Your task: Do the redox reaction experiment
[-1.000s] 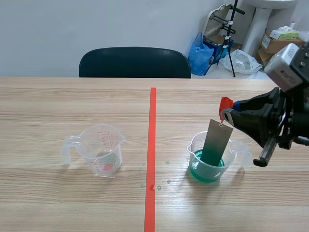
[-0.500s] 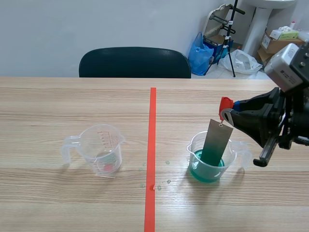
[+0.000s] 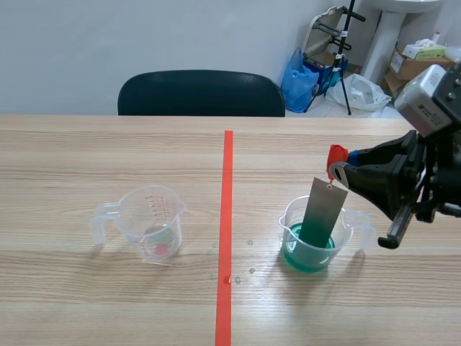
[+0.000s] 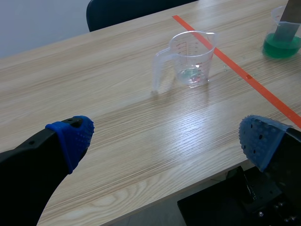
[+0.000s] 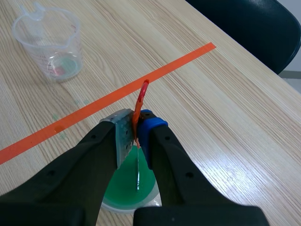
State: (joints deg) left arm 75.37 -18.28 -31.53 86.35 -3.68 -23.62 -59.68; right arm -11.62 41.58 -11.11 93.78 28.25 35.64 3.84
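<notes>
Meanwhile, the left gripper (image 4: 164, 141) hangs with its fingers spread wide, a near-empty clear plastic measuring jug (image 4: 193, 56) well ahead of it. Below the right gripper (image 5: 137, 136), a flat grey metal strip (image 3: 322, 209) stands tilted in 1 clear plastic jug of green liquid (image 3: 311, 252), hung from a small red clip (image 5: 142, 94) pinched between the fingers. Any sideways tug could tip the light jug and spill it.
</notes>
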